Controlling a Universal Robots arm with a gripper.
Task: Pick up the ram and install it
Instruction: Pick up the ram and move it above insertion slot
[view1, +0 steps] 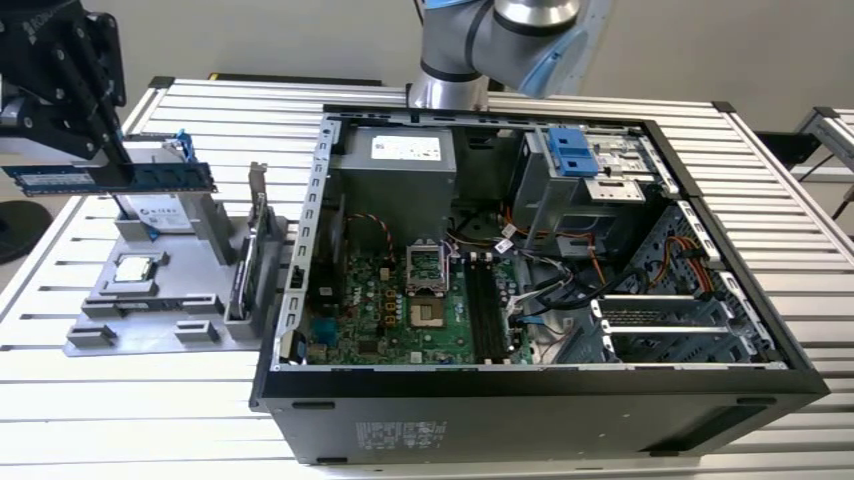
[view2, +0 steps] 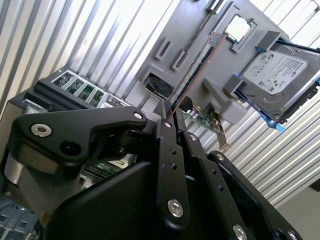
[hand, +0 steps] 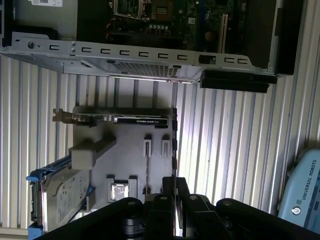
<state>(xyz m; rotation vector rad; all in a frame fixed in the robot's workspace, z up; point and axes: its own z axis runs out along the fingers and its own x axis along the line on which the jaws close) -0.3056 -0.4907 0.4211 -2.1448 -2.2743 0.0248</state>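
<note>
The ram (view1: 54, 180) is being held level by the gripper (view1: 118, 160), w/ jaws clamped on it, upper left of exterior view, above grey fixture (view1: 147, 318), outside PC case (view1: 534, 405). Risk: stick being twisted in grip, so slot (view1: 487, 310) being missed.
</note>
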